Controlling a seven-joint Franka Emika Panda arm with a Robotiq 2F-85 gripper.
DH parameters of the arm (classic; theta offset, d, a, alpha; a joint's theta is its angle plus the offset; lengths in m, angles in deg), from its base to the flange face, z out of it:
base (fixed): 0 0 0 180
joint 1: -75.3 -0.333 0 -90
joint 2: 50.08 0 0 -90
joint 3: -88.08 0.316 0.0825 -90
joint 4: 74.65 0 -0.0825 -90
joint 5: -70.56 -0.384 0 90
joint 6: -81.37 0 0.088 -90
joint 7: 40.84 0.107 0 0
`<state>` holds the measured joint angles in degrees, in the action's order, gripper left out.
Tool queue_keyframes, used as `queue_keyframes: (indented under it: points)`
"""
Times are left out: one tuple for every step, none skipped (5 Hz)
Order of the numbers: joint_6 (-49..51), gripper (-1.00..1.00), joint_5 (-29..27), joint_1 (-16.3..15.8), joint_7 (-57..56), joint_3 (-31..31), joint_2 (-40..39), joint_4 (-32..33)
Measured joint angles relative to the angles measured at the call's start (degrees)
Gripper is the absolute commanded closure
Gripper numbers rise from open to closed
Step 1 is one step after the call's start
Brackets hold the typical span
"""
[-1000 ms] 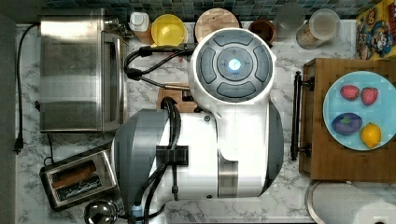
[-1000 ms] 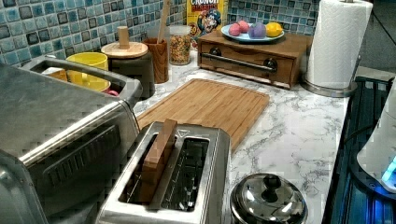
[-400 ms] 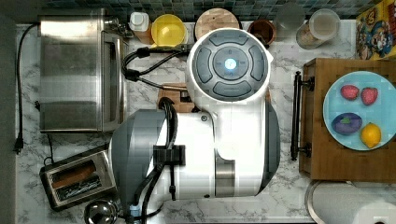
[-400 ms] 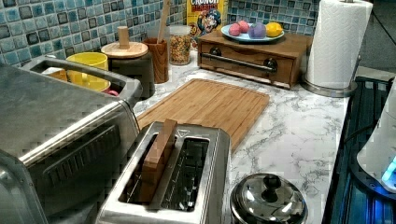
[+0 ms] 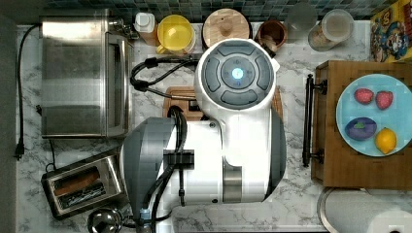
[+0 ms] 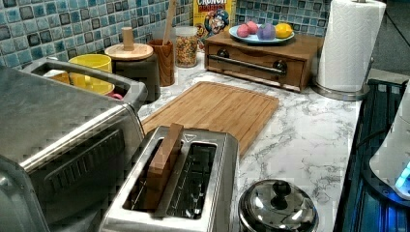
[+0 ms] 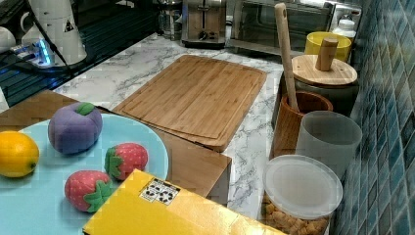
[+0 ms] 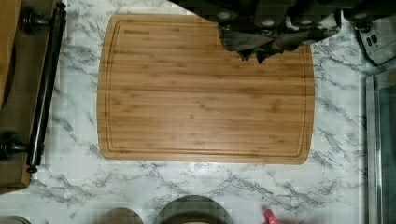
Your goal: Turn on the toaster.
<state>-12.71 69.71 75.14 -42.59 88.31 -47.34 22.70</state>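
The toaster (image 5: 82, 184) is a small steel box with two long slots, at the lower left of the top view, next to the big toaster oven. A brown wooden slice (image 6: 164, 159) stands in the slot nearer the oven, and the other slot is bare. The right view has the toaster (image 7: 203, 19) far back on the counter, with its front controls facing this way. My white arm (image 5: 233, 121) hangs over the counter's middle. In the wrist view my gripper (image 8: 264, 46) is a dark shape above one edge of the bamboo cutting board (image 8: 205, 93), apart from the toaster.
A steel toaster oven (image 5: 82, 75) stands beside the toaster. A lidded steel pot (image 6: 278, 208) sits at the toaster's other side. Jars, a yellow cup and a utensil holder line the tiled wall. A wooden box (image 5: 335, 170) carries a blue plate of toy fruit, and a paper towel roll (image 6: 350, 43) stands nearby.
In the top view the arm has shifted slightly left and down. The toaster and everything else on the counter stay where they were.
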Motion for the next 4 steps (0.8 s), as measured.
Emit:
queue_keyframes:
  points:
    - [-0.5,1.00,0.0,0.0,-1.8,0.1,2.4,6.4]
    - [-0.7,1.00,0.0,-0.6,-1.8,-0.1,5.2,13.1]
    - [-1.6,1.00,0.0,-0.7,-2.3,0.3,7.5,19.1]
    - [-4.4,1.00,-1.2,-0.7,-2.4,0.9,9.2,25.0]
